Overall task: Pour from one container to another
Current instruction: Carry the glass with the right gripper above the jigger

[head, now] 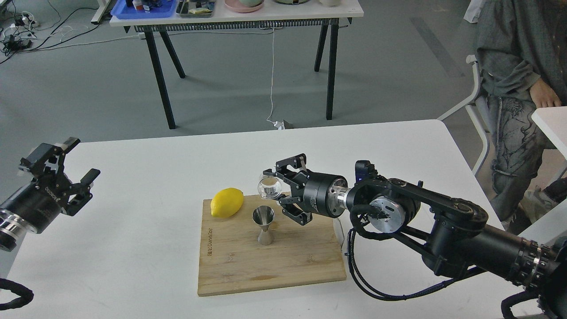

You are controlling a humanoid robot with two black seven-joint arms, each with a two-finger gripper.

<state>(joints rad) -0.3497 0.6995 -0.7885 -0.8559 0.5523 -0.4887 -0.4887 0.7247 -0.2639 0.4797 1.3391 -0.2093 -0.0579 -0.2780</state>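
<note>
Head view of a white table (133,248) carrying a rectangular wooden cutting board (283,261) that is lying near the table's middle, toward its near edge. The right gripper (277,188) is reaching in from the right and is clamping the small clear glass cup (269,188) between its fingers, holding it in the air above the board's far edge. The cup is roughly upright, its round transparent body and thick base catching bright reflections; whether it is holding any liquid cannot be told. Just below and slightly nearer the viewer, the stainless-steel jigger (264,226) is standing upright on the board, in its far half and close to the centre line. It is showing an hourglass form, two polished cones meeting at a narrow waist, with the wider open cone facing up and its dark interior visible. The cup is hanging apart from the jigger, not touching it. A yellow lemon (227,202) is resting at the board's far-left corner, partly overhanging the edge, just beside the jigger's left. The left gripper (75,170) is hovering over the table's left edge, well apart from the board, its fingers spread and holding nothing.
</note>
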